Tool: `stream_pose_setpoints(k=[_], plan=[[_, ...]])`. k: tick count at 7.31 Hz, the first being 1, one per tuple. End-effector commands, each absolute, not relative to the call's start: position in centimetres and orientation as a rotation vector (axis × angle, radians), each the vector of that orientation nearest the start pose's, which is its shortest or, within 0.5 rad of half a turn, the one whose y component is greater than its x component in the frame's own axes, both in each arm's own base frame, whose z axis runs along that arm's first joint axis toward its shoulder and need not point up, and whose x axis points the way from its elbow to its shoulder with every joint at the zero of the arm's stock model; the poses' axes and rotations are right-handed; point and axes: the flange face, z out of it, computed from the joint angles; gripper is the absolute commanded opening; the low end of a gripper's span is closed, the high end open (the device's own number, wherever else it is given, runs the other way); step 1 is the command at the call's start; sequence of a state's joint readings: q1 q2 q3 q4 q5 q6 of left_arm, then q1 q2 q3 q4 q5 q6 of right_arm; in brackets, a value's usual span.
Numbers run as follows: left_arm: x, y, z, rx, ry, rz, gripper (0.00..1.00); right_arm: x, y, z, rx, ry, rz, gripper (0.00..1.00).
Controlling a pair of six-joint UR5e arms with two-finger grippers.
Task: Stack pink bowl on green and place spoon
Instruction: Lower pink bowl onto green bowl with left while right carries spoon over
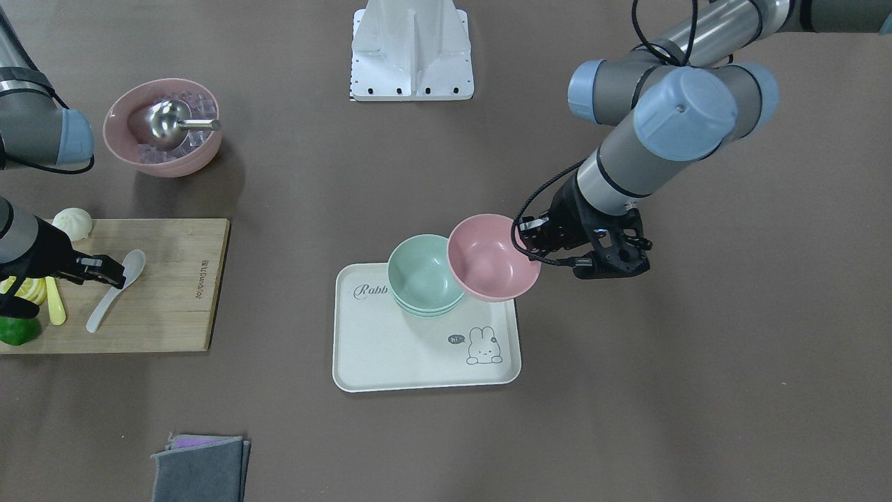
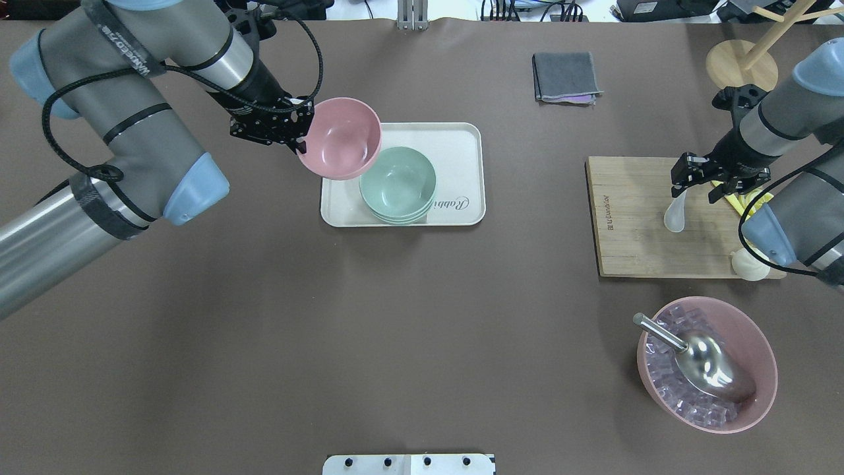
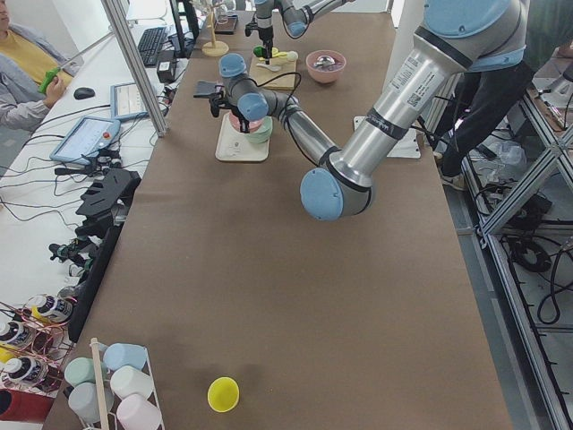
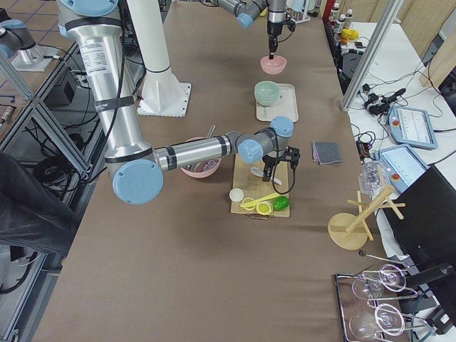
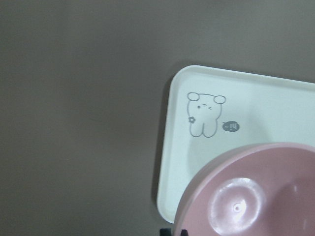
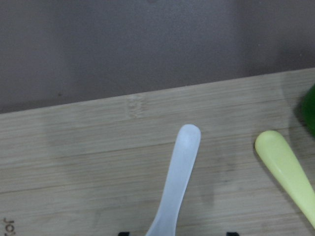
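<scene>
My left gripper point(image 1: 535, 242) is shut on the rim of the pink bowl point(image 1: 491, 258) and holds it tilted above the white tray point(image 1: 418, 355), overlapping the edge of the stacked green bowls point(image 1: 421, 275). In the overhead view the pink bowl point(image 2: 339, 138) sits up-left of the green bowls point(image 2: 397, 181). My right gripper point(image 2: 697, 188) is open and low over the wooden cutting board point(image 2: 633, 224), astride the white spoon point(image 2: 675, 216). In the right wrist view the spoon point(image 6: 177, 182) lies on the board between my wide-apart fingertips.
A large pink bowl point(image 2: 705, 363) of ice cubes with a metal scoop stands near the robot's right. A yellow spoon point(image 6: 285, 167), a lime point(image 1: 17, 331) and a white bun point(image 1: 73, 223) share the board. A grey cloth point(image 2: 566, 76) lies at the far edge.
</scene>
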State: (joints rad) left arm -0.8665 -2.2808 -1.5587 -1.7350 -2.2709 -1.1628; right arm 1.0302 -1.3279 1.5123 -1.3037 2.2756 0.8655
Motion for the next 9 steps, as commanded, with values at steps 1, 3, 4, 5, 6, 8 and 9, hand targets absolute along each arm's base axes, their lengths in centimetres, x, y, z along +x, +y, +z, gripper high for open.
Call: stream_pose_setpoints(k=[1, 3, 4, 5, 6, 8, 9], plan=[[42.9, -57.4, 18.2, -0.027, 1.048, -0.127, 0.00, -27.0, -57.7, 52.5, -0.153, -0.800, 0.208, 0.68], [44.3, -56.7, 16.2, -0.036, 1.063, -0.126, 0.00, -27.3, -57.7, 53.2, -0.163, -0.794, 0.213, 0.52], [45.5, -56.4, 16.4, -0.028, 1.049, -0.125, 0.00, -27.5, -57.7, 53.7, -0.170, -0.790, 0.210, 0.44], [46.1, -56.0, 16.4, -0.013, 1.042, -0.124, 0.00, -27.4, -57.5, 54.2, -0.177, -0.786, 0.213, 0.33], [46.1, -56.0, 16.4, -0.013, 1.042, -0.124, 0.00, -27.3, -57.4, 54.2, -0.180, -0.786, 0.213, 0.19], [46.5, -55.7, 16.7, -0.017, 1.040, -0.118, 0.00, -27.7, -57.7, 53.3, -0.174, -0.798, 0.209, 0.00], [46.7, -56.0, 17.4, -0.020, 1.032, -0.120, 0.00, -27.7, -57.8, 52.9, -0.169, -0.802, 0.207, 0.00]])
